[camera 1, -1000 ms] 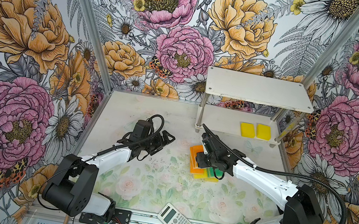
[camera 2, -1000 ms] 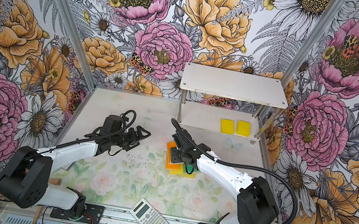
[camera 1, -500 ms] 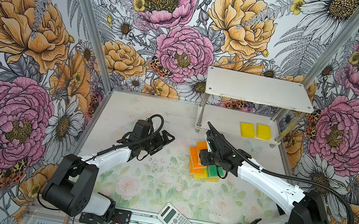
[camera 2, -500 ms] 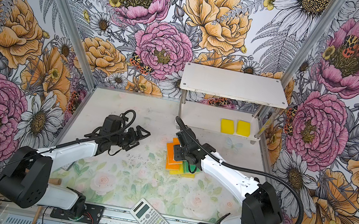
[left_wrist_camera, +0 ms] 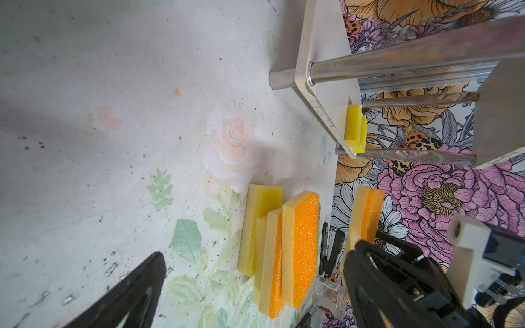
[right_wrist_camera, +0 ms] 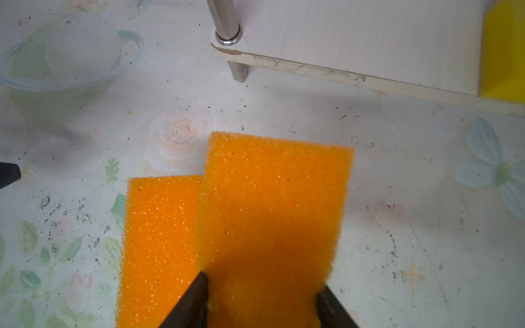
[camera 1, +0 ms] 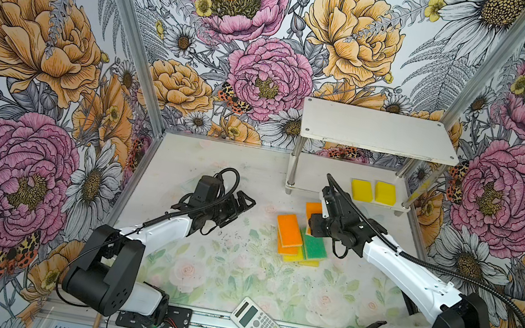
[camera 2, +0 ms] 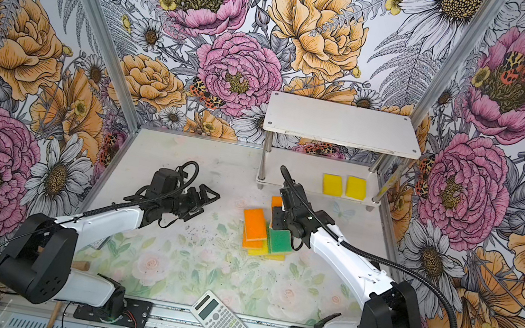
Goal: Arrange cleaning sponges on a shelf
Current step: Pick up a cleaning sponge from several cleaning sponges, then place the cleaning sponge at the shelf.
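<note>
R gripper (right_wrist_camera: 261, 286) clamps an orange sponge (right_wrist_camera: 272, 204) by its long edges at one end. The free end points to the shelf (camera 1: 375, 135), prob. so it can slide onto the lower board (camera 1: 316, 179) beside the two yellow sponges (camera 1: 373, 191). Its face is coarse and open-pored, w/ a pale yellow base. The other sponges lie in a pile (camera 1: 291, 239). L gripper (camera 1: 237, 208) stands wide and empty, apart from them.
</note>
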You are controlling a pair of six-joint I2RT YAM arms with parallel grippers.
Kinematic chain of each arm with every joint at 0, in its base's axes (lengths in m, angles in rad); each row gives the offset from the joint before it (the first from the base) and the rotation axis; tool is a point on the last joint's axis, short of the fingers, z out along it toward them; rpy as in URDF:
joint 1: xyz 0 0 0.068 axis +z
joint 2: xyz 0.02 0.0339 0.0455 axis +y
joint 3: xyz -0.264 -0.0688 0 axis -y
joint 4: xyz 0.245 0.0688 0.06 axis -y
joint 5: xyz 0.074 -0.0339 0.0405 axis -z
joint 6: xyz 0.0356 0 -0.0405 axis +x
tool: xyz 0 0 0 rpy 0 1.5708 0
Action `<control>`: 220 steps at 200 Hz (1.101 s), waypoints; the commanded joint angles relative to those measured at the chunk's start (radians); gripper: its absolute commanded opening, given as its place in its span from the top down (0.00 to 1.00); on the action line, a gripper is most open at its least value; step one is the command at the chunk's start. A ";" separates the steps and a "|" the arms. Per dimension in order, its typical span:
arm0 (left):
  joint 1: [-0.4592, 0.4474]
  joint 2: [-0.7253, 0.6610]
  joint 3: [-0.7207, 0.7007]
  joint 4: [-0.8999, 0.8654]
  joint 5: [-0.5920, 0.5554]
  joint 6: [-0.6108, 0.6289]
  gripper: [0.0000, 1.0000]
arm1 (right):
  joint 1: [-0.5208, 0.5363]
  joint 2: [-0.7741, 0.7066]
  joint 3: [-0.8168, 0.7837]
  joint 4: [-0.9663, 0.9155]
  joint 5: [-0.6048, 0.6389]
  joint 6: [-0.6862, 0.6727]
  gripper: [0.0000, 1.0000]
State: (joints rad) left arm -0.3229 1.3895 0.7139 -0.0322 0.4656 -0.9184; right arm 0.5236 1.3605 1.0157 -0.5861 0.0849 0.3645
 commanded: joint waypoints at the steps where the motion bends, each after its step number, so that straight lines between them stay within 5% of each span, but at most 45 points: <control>1: 0.006 0.004 0.009 0.018 0.016 -0.002 0.01 | -0.032 -0.021 -0.005 0.034 -0.025 -0.034 0.48; 56: 0.007 -0.009 -0.004 0.017 0.011 -0.004 0.01 | -0.132 0.020 -0.006 0.106 -0.109 -0.066 0.49; 220: 0.020 -0.008 -0.007 0.011 0.019 0.004 0.01 | -0.283 0.131 -0.114 0.557 -0.064 -0.087 0.50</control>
State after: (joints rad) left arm -0.3180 1.3891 0.7139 -0.0322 0.4660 -0.9180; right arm 0.2573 1.4639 0.9073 -0.1333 0.0143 0.2710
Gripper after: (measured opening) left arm 0.989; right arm 0.508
